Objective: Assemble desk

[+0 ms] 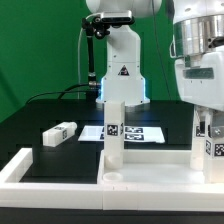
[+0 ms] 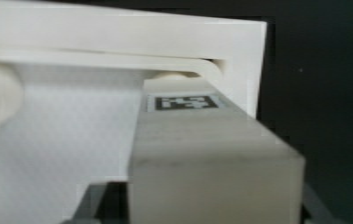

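The white tabletop point(image 1: 150, 167) lies at the front of the table. One leg block point(image 1: 113, 125) stands upright on its corner near the exterior view's middle. My gripper point(image 1: 207, 125) is at the exterior view's right, over the tabletop's other end, shut on a second tagged leg block point(image 1: 212, 148) that it holds upright. In the wrist view that leg point(image 2: 199, 150) runs out from between my dark fingers point(image 2: 111, 200) and its far end meets a corner of the tabletop point(image 2: 84, 120). My gripper point(image 2: 217, 208) grips it on both sides. A third leg point(image 1: 58, 133) lies loose on the black table.
The marker board point(image 1: 138, 132) lies flat behind the upright leg. The white border rail point(image 1: 22, 166) runs along the table's front and the exterior view's left. The robot's base point(image 1: 120, 70) stands at the back before a green curtain.
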Tool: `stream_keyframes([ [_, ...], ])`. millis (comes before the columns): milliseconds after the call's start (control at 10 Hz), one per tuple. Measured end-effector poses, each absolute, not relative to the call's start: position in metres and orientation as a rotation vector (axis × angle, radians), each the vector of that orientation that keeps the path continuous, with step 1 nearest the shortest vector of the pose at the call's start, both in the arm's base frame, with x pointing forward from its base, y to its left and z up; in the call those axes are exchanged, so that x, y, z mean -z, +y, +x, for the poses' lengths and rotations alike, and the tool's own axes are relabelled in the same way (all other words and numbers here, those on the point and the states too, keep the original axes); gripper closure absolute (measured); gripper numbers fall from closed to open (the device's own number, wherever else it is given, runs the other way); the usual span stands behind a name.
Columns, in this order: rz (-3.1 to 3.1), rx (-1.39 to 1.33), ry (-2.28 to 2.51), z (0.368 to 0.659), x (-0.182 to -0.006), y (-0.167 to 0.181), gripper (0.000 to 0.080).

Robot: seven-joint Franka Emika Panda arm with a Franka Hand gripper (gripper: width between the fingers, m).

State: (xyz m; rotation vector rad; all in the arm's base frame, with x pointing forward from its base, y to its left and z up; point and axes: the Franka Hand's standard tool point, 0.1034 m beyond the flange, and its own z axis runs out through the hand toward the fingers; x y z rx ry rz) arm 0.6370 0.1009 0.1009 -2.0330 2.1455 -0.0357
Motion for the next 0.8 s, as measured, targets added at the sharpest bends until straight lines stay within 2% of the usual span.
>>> stream_keyframes([
  [100, -1.815, 0.022, 2.32, 0.637, -0.102, 0.106, 0.0505],
  [400, -1.805, 0.037, 2.324, 0.635, -0.101, 0.106, 0.0504],
  [600, -2.116, 0.065, 2.073, 0.637, -0.104, 0.114, 0.0191],
  [800, -2.389, 0.093, 1.761, 0.636, -0.104, 0.123, 0.0162],
])
